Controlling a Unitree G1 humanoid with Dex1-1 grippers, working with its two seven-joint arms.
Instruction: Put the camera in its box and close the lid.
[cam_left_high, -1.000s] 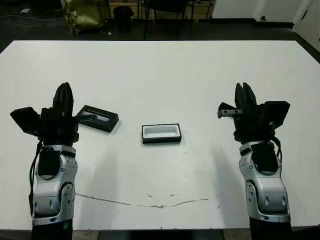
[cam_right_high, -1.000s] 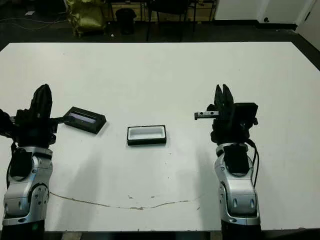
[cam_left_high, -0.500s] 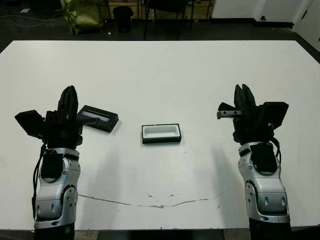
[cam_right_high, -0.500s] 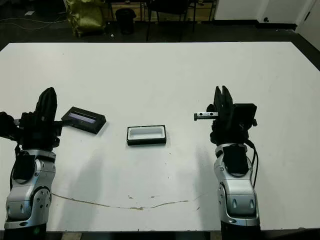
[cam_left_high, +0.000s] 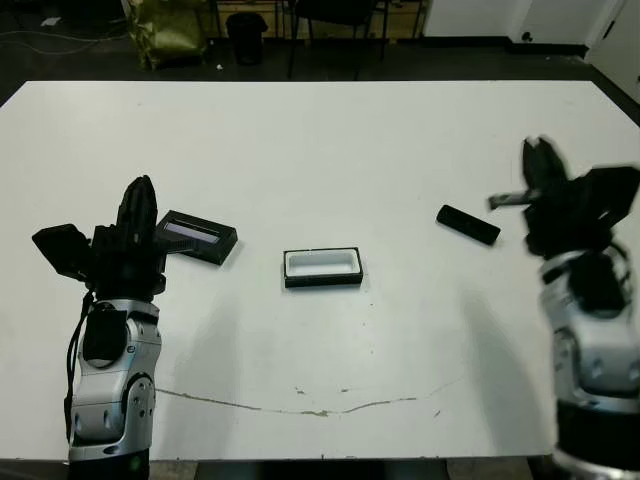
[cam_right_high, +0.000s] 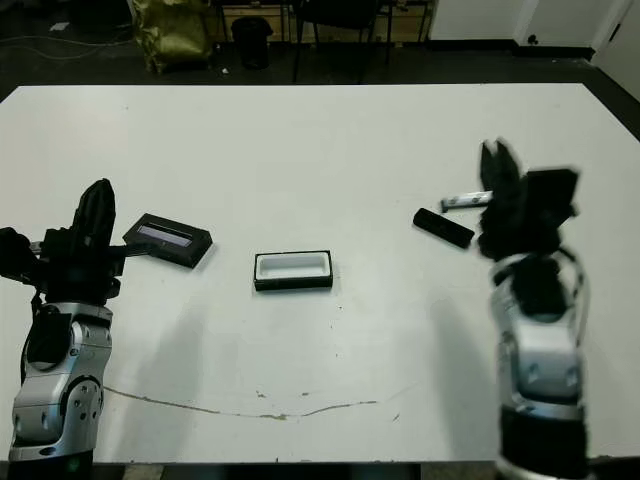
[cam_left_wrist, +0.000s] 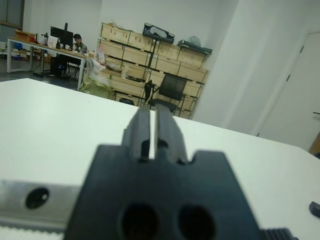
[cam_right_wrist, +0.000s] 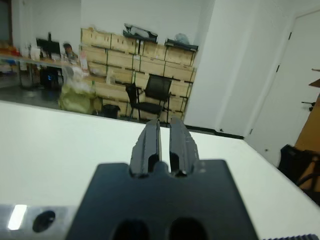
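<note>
Camera (cam_left_high: 468, 224) first: one of them, a slim black bar, lying flat on the white table (cam_left_high: 330, 140) at a slant, right of centre and just beside the right gripper (cam_left_high: 541, 166), not touching it. It looks plain dark from up here (any glossy face or bluish patch is too small to make out).

One box (cam_left_high: 322, 267) too, a shallow tray with black walls and a white lining, sitting open near the middle of the table, well apart from the camera. One lid (cam_left_high: 196, 236), flat and black with a pale grey-blue strip along its top, lies to the left of the box, angled, just beside the left gripper (cam_left_high: 136, 200).

Two grippers, both pointing away across the table. The left one has its fingers (cam_left_wrist: 142, 131) drawn close with only a thin slit between them, nothing held. The right one is blurred in the head views, but its wrist view shows the fingers (cam_right_wrist: 151, 143) nearly together, a narrow gap, nothing in it.

One person sits at a far desk in the background.
</note>
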